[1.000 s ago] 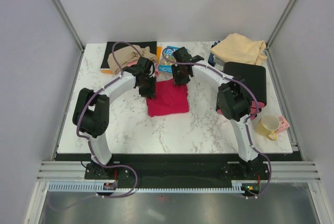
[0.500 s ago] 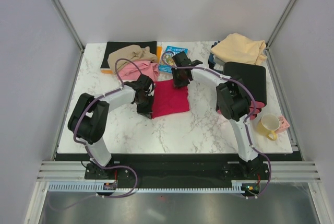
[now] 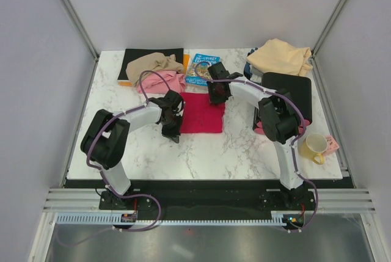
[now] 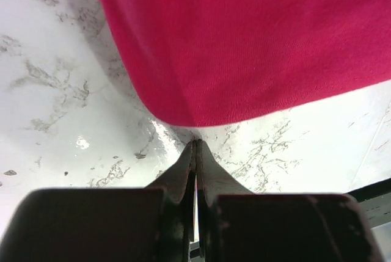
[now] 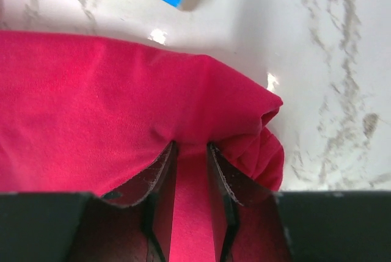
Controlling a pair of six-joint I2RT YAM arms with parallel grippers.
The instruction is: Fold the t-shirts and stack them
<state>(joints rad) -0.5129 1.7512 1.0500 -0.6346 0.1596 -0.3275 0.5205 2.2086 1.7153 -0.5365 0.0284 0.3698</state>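
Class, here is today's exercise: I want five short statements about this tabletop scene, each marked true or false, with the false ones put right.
1. The red t-shirt lies on the marble table. True.
2. The left gripper stands wide open. False: its fingers are shut together, just at the shirt's edge.
3. The right gripper has red cloth between its fingers. True.
4. The yellow mug stands at the table's far left corner. False: it stands near the right edge, on the near side.
5. The blue book lies on top of the red t-shirt. False: it lies on the marble beyond the shirt's far edge.
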